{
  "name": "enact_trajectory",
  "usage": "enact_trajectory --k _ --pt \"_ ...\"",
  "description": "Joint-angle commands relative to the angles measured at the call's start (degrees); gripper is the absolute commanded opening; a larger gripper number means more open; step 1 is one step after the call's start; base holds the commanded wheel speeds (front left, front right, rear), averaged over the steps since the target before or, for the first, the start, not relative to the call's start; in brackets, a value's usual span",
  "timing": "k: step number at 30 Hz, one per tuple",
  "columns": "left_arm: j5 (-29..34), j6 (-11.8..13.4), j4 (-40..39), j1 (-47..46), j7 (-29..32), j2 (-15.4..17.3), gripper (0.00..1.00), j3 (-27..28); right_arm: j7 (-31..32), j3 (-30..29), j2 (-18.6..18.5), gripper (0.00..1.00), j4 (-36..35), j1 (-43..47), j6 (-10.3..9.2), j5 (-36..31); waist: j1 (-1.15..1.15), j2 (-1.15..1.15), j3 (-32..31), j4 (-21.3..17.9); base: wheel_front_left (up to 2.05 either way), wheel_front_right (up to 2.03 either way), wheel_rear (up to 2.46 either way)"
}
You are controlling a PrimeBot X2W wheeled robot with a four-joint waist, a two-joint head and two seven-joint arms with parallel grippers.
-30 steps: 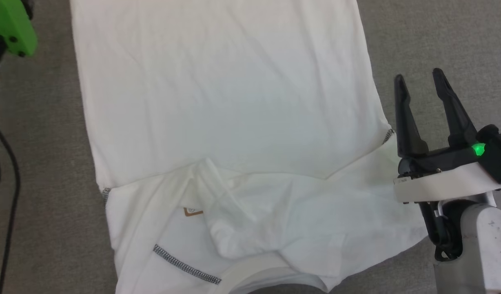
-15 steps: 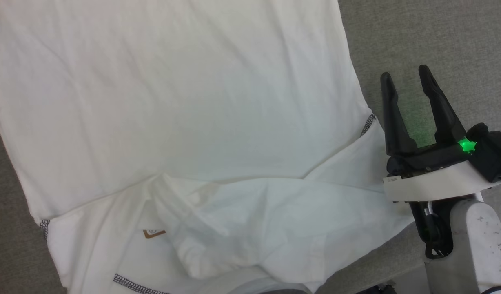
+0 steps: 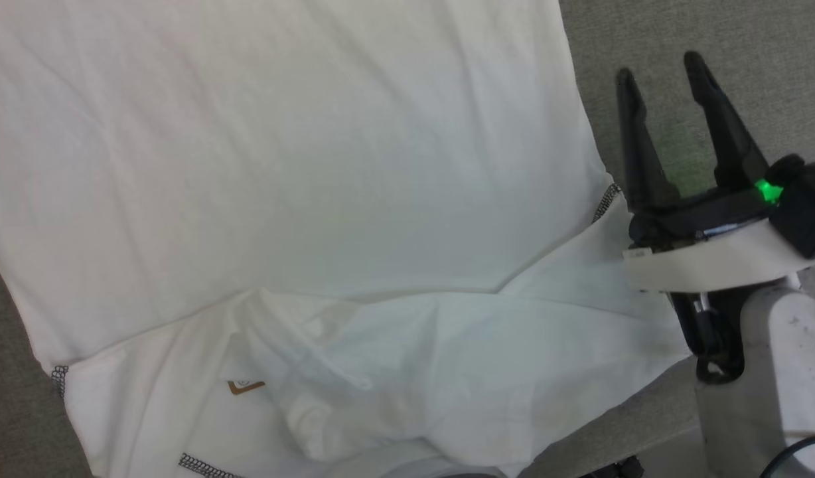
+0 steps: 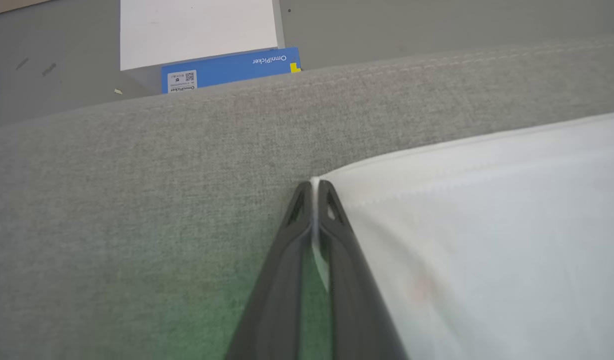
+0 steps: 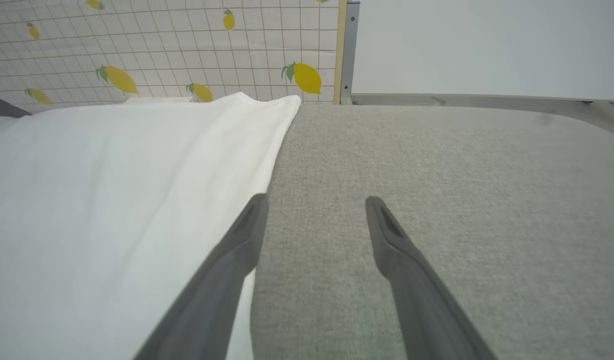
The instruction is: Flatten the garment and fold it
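My left end effector (image 4: 314,187) was clamped shut on a hemmed corner of the garment (image 3: 314,166), near one edge of the grey fabric surface (image 3: 646,26). The garment lay spread across that surface, its nearer part rumpled and folded over itself. My right end effector (image 3: 658,65) stood with its fingers apart above bare grey fabric, just beside the garment's side edge.

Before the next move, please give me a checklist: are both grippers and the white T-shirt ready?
1. Left gripper shut on a corner of the white short-sleeved T-shirt: ok.
2. Right gripper open, empty, beside the shirt's edge over the grey woven surface: ok.
3. Shirt lying flat: not ok, folds bunch beside the small brown-bordered patch.
4. Number of layers in the left grip: cannot tell.
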Motion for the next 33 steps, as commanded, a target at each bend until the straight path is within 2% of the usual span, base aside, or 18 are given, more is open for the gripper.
enact_trajectory --k 1,7,11,15,18,21,27,33 --pt "-0.63 -0.26 1.15 3.74 1.97 -0.55 0.0 -0.99 1.02 0.26 -0.14 1.0 -0.66 -2.8 -0.09 -0.48 -0.01 0.0 -0.07 0.49 0.0 0.0 0.0" --pt "-1.01 -1.68 -0.76 3.42 -0.94 -1.43 0.0 -1.73 7.92 0.85 -1.05 1.0 2.71 -16.92 -0.09 0.69 -0.01 0.0 0.01 1.64 0.0 0.0 0.0" --pt "-0.59 -2.95 -0.69 2.11 -4.0 -2.33 0.0 -2.76 15.01 -1.34 -0.71 1.0 12.09 -29.63 -0.09 2.39 -0.01 0.0 0.45 3.22 0.0 0.0 0.0" --pt "-0.62 -4.13 -0.11 0.69 -6.88 -4.03 0.0 -3.86 24.02 -4.41 -0.25 1.0 24.55 -41.34 -0.09 2.81 -0.01 0.0 1.02 5.63 0.0 0.0 0.0" --pt "-0.71 -5.25 0.48 -0.64 -9.19 -5.54 0.0 -4.83 30.87 -7.91 -0.04 1.0 33.32 -48.65 -0.09 1.19 -0.01 0.0 1.66 7.89 0.0 0.0 0.0" --pt "-0.81 -6.3 0.7 -2.02 -11.2 -7.07 0.0 -5.8 36.62 -10.83 0.05 1.0 39.15 -54.39 -0.09 -2.38 -0.01 0.0 2.62 9.99 0.0 0.0 0.0" --pt "-0.96 -7.89 0.83 -4.46 -14.37 -9.3 0.0 -7.22 45.32 -14.6 0.13 1.0 44.13 -61.06 -0.09 -10.44 -0.01 0.0 4.75 13.42 0.0 0.0 0.0" --pt "-0.97 -8.73 1.08 -6.14 -16.05 -10.62 0.0 -8.28 52.21 -17.33 0.16 0.99 45.33 -63.78 -0.09 -14.36 -0.01 0.0 6.33 15.8 0.0 0.0 0.0"
